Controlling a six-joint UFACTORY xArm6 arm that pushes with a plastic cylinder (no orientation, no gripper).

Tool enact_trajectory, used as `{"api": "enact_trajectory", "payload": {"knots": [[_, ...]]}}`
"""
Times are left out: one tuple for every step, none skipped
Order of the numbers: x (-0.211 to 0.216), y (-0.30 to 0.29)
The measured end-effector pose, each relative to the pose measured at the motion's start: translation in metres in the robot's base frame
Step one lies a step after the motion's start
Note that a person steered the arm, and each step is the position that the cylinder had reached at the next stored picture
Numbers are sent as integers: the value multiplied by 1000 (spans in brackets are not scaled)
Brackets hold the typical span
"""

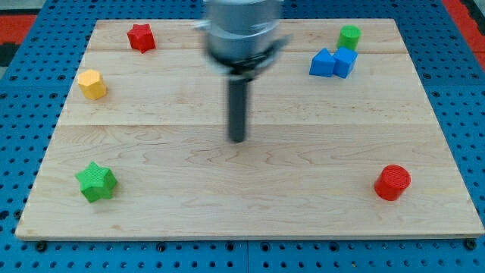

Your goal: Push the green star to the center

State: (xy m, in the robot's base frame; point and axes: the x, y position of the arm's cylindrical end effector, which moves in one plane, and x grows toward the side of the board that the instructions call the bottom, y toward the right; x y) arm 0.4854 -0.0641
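Camera view shows our tip [238, 139] near board [303, 189] centre, green star [96, 182] well apart at eight o'clock; we carry no jaws.

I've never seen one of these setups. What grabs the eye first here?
A dark rod hangs over the middle of the wooden board, my tip touching no block. Coloured blocks sit round the edges: a green star at the view's bottom left, a red cylinder at bottom right.

A robotics lab bench: a pale wooden counter [250, 197] lies on a blue perforated metal mounting base [15, 129], under the tool.
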Motion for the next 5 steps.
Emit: {"api": "enact_trajectory", "payload": {"knots": [[70,-77],[100,-145],[66,-157],[60,-74],[16,-87]]}}
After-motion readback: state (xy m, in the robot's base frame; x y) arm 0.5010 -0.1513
